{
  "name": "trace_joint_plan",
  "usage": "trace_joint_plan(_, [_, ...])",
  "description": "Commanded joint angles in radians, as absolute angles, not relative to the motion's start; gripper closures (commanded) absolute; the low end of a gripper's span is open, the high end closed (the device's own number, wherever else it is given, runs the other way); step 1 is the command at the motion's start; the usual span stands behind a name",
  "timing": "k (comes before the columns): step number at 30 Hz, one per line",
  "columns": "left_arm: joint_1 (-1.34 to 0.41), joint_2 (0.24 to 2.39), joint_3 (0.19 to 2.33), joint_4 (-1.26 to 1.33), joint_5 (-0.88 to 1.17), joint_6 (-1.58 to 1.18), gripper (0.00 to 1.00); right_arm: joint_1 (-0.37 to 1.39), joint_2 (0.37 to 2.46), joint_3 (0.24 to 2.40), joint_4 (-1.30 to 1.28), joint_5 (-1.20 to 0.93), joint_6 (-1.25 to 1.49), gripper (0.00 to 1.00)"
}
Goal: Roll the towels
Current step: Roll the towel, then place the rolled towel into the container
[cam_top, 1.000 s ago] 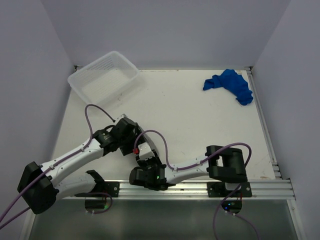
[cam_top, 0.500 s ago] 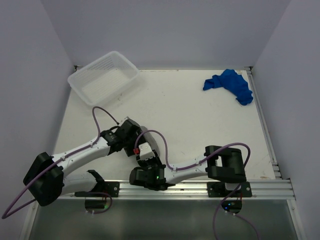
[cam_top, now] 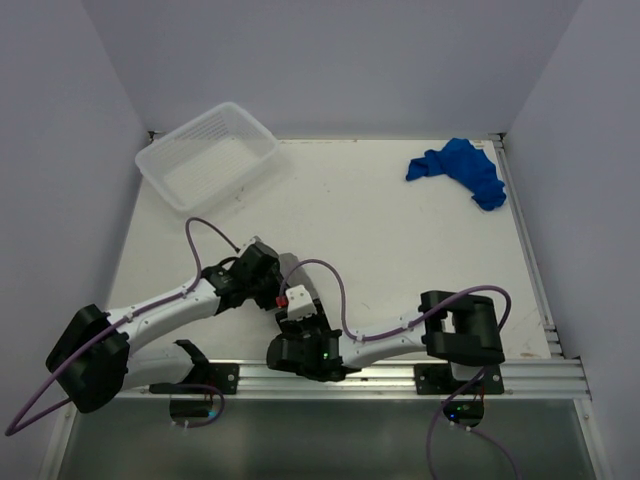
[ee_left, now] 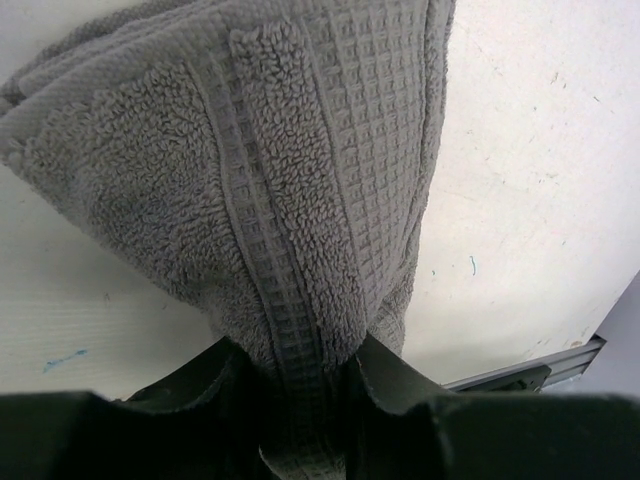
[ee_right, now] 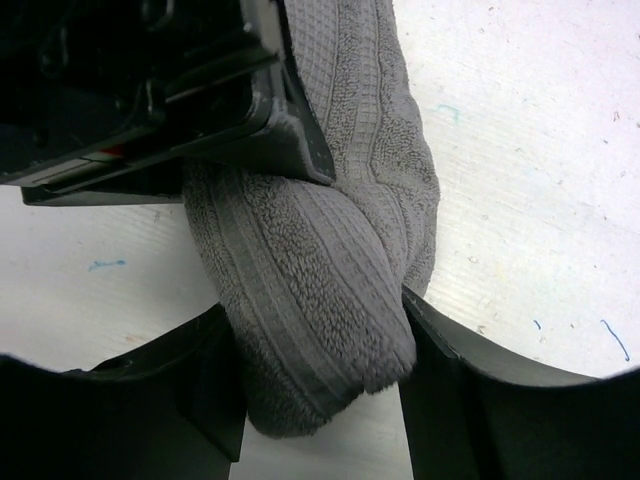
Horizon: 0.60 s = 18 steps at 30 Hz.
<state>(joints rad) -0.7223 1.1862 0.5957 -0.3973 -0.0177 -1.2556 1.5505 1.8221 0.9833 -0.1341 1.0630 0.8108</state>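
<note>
No word, label, brand mark or number can be read in any view (the small blue marks (ee_right: 105, 265) on the white table (cam_top: 400, 230) are loose strokes and form no letter or digit)
</note>
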Motion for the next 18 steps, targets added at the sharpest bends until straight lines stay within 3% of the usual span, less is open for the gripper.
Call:
trace_joint_plan(1, [-0.726,1.198,0.546,-0.469,-0.055,-1.236,0.88,1.559,1.705,0.974,-0.070,1.131,0.833,0.43])
trace_joint_plan(6, [-0.726,1.207,0.561,-0.497,-0.071,-1.209,1.00,1.559,1.585,0.940,-0.092,1.082,0.796,0.25])
trace_joint_plan(8, [-0.726,1.219,0.584,-0.514,-0.092,-1.192,1.00,1.559,1.510,0.933,-0.159,1.069,0.828,0.20])
trace_joint_plan(18, [-0.724,1.264,0.684,-0.594,-0.179,-1.121,1.00,1.559,1.198,0.763,-0.336,1.104,0.962,0.17])
